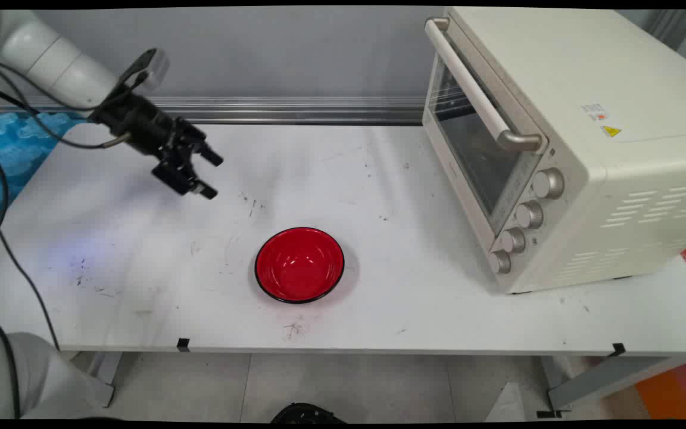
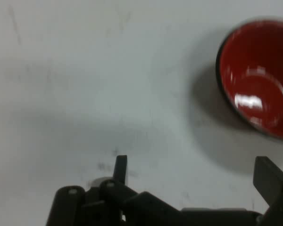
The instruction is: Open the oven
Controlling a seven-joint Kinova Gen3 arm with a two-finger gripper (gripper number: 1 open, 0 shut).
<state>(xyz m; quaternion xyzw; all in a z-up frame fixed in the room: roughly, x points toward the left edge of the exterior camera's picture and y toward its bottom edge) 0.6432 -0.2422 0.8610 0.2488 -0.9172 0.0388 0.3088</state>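
Black and two-fingered, the gripper (image 1: 211,175) on my white arm hangs in the air over the left part of the white table (image 1: 140,262), tilted down and toward the picture's right. From where I sit, its fingers (image 1: 212,158) stand spread apart with nothing between them — the hand view shows the same, one fingertip (image 2: 120,168) low at centre-left and the other at the lower right edge, with bare tabletop in the gap.

Nearest thing to it is the round red bowl with a black rim (image 1: 299,264), which sits upright on the table near the front edge, roughly mid-table, well apart from the gripper and to its lower right in the main view. In the hand view I see that bowl (image 2: 257,77) at the upper right, partly cut by the edge, its glossy inside empty and catching a highlight.

On the right side of the table stands a cream-coloured countertop toaster oven (image 1: 563,143) with a glass door, a long bar handle (image 1: 479,95) across the door's top and four round knobs (image 1: 527,214) down its front corner — its door is shut. It sits well apart from the bowl, to the bowl's right and further back.
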